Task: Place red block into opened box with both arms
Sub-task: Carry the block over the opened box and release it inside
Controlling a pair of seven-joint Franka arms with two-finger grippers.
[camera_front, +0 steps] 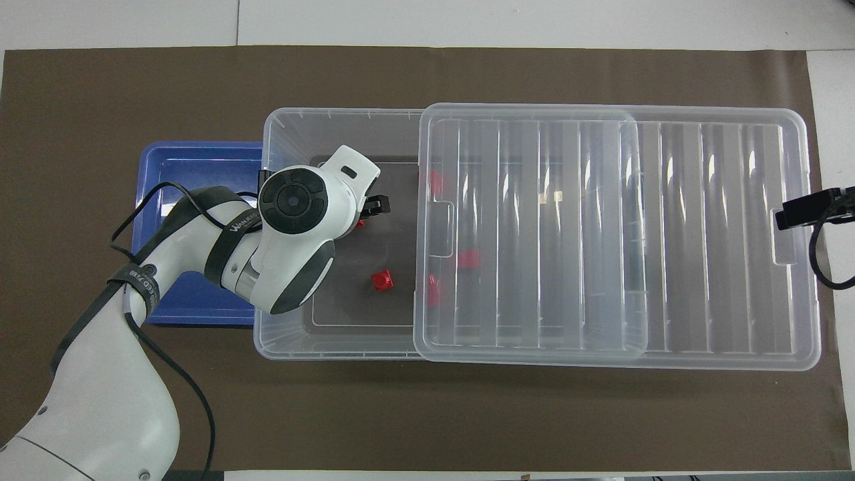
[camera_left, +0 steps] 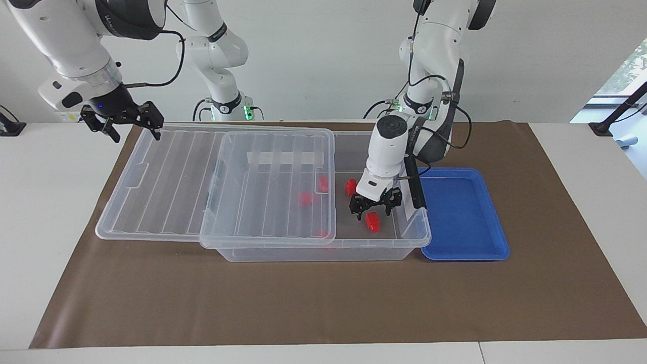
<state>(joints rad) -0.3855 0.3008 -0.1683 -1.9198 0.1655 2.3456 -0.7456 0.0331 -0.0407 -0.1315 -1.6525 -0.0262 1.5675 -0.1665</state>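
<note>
The red block (camera_left: 373, 222) lies on the floor of the box (camera_left: 323, 251), in the uncovered part at the left arm's end. My left gripper (camera_left: 374, 210) hangs just above it inside the box, open, fingers clear of the block. In the overhead view the wrist hides nearly all of the block (camera_front: 361, 224); one black finger (camera_front: 378, 204) pokes out. The ribbed clear lid (camera_left: 167, 177) is slid partway off toward the right arm's end. My right gripper (camera_left: 124, 124) hovers open and empty at that end of the lid (camera_front: 701, 234).
Other red blocks lie in the box: one in the open part (camera_left: 350, 186), (camera_front: 382, 280), and others under the lid (camera_left: 305, 198), (camera_front: 434, 182). A shallow blue tray (camera_left: 462, 212) abuts the box at the left arm's end. Brown paper covers the table.
</note>
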